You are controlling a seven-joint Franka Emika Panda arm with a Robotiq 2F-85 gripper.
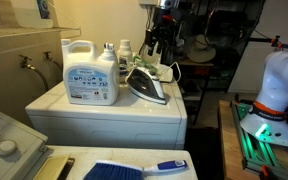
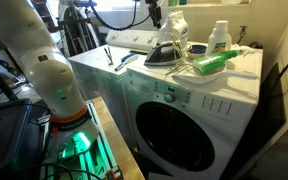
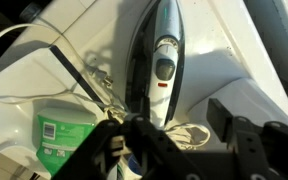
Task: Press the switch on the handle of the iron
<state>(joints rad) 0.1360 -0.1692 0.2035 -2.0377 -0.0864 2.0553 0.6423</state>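
Your gripper [image 1: 162, 38] hangs above the iron [image 1: 147, 85], well clear of it. In the wrist view its fingers [image 3: 109, 150] are spread wide with nothing between them. The iron rests on its soleplate on top of the white washer [image 2: 224, 95], and the grey switch [image 3: 164, 70] on its handle lies in plain sight below your wrist camera. The space around it is crowded. A big detergent jug [image 1: 91, 72] stands just beside the iron, with smaller bottles [image 1: 124, 52] behind. A green bottle [image 2: 212, 63] lies on its side near it, and a cord [image 3: 79, 75] loops across the washer top close to the handle. A blue-handled brush [image 1: 134, 168] lies well apart in the foreground
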